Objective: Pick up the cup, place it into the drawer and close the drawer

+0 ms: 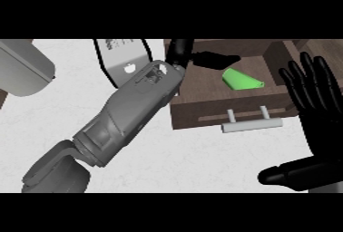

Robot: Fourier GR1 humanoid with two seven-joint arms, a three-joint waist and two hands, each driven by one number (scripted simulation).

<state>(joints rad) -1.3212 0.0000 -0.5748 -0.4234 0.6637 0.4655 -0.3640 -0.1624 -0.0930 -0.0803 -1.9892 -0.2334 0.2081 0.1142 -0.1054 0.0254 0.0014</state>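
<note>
your left hand [201,56] hovers open-fingered over the open drawer [201,106], holding nothing. the green cup [241,80] lies tipped inside, near its right wall. your right hand [311,90] rests open at the right edge (idle). shove the handle [253,125] crookedly and the drawer could jam.

head view, steeply down, close over counter [201,158]

White marbled counter [201,158], wood furniture
</note>
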